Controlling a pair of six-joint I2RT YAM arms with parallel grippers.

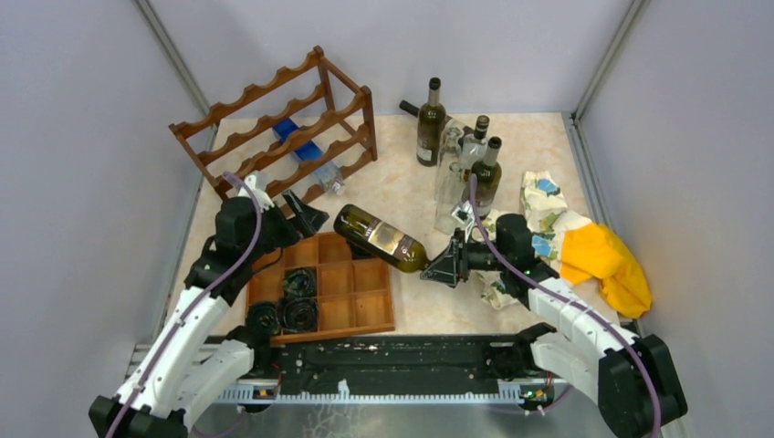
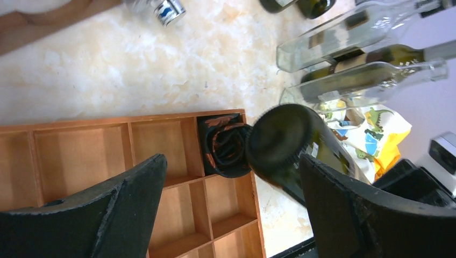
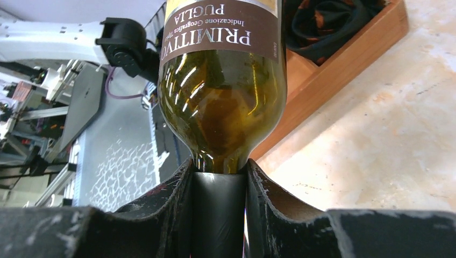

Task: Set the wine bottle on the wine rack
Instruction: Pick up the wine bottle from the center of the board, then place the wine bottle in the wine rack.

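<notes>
A dark green wine bottle (image 1: 379, 237) with a brown label hangs level above the table, its base pointing left over the corner of a wooden tray. My right gripper (image 1: 444, 263) is shut on its black-capped neck. The right wrist view shows the neck clamped between both fingers, at my right gripper (image 3: 219, 172), with the wine bottle (image 3: 223, 97) stretching away. My left gripper (image 1: 310, 217) stands wide open just left of the bottle's base. In the left wrist view the wine bottle (image 2: 279, 142) sits near the right finger of my left gripper (image 2: 234, 161), apart from it. The dark wooden wine rack (image 1: 283, 128) stands at the back left.
An orange-brown compartment tray (image 1: 360, 278) with rolled black items lies below the bottle. Several upright bottles (image 1: 431, 123), some of clear glass (image 1: 452, 178), stand at the back right. Patterned cloth (image 1: 548, 214) and yellow cloth (image 1: 607, 260) lie on the right. Blue items (image 1: 301, 141) sit inside the rack.
</notes>
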